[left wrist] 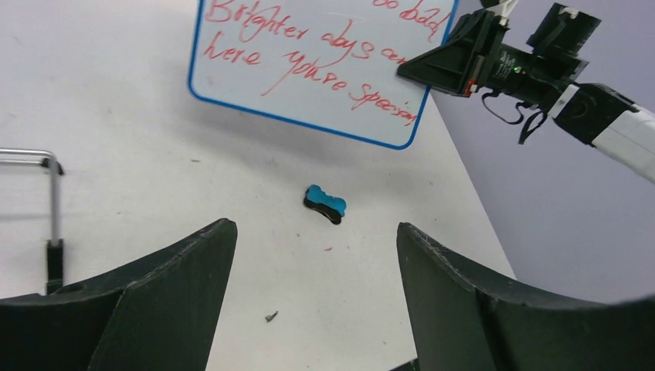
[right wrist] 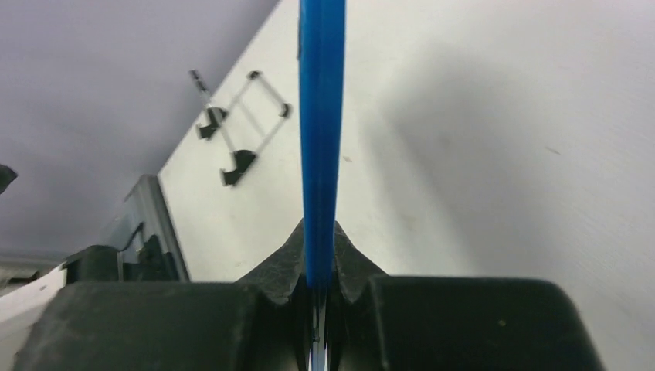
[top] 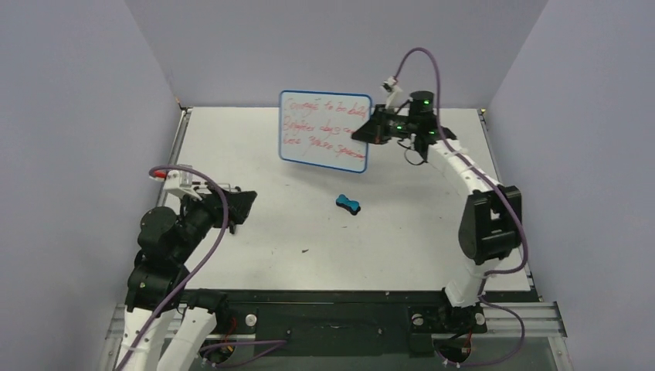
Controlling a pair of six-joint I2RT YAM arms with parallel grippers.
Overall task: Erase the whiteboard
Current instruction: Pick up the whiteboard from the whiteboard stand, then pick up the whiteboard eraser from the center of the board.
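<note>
Fingers (right wrist: 286, 259) of the right gripper (top: 364, 133) pinch the whiteboard (top: 324, 130) by its right edge, holding it above the far table (top: 232, 139). Its red handwriting includes "Brighter days" and "here". A blue eraser (top: 349, 204) lies nearby. The left gripper (left wrist: 315, 226) gapes wide, empty.

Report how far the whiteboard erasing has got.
Done: the right gripper grips the whiteboard by its edge and holds it above the table. In hand: the left gripper hangs open and empty, short of the eraser. Left: picking up the eraser lying on the table and wiping; the red writing is all there.
</note>
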